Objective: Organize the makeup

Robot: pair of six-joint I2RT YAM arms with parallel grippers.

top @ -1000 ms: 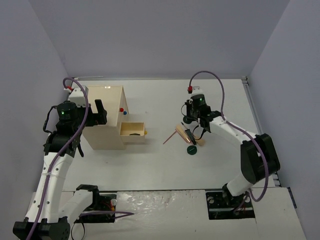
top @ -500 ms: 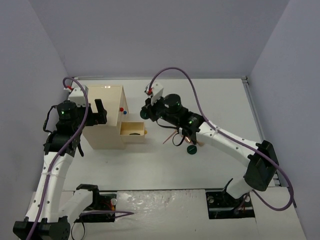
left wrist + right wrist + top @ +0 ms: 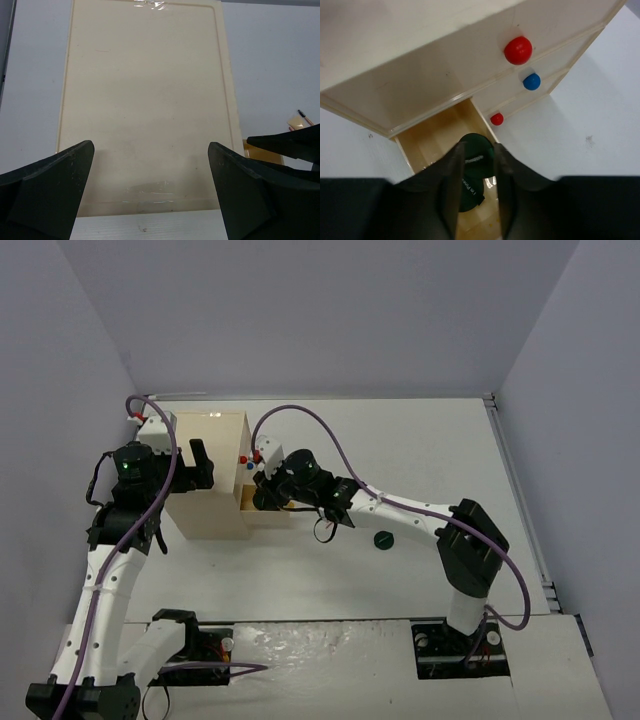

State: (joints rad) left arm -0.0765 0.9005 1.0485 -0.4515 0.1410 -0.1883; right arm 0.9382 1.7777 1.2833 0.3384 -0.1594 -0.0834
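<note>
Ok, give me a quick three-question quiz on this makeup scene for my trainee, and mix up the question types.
1. Multiple choice: what lies in the open drawer beneath the right end effector? A) a dark green compact B) a pink pencil C) a white card
2. True or false: all the makeup is off the table.
3. Fill in: in the right wrist view, the cream box shows knobs coloured red, ____, red.
Key: 1 A. 2 False, a second compact lies on the table to the right of the box. 3 blue.
</note>
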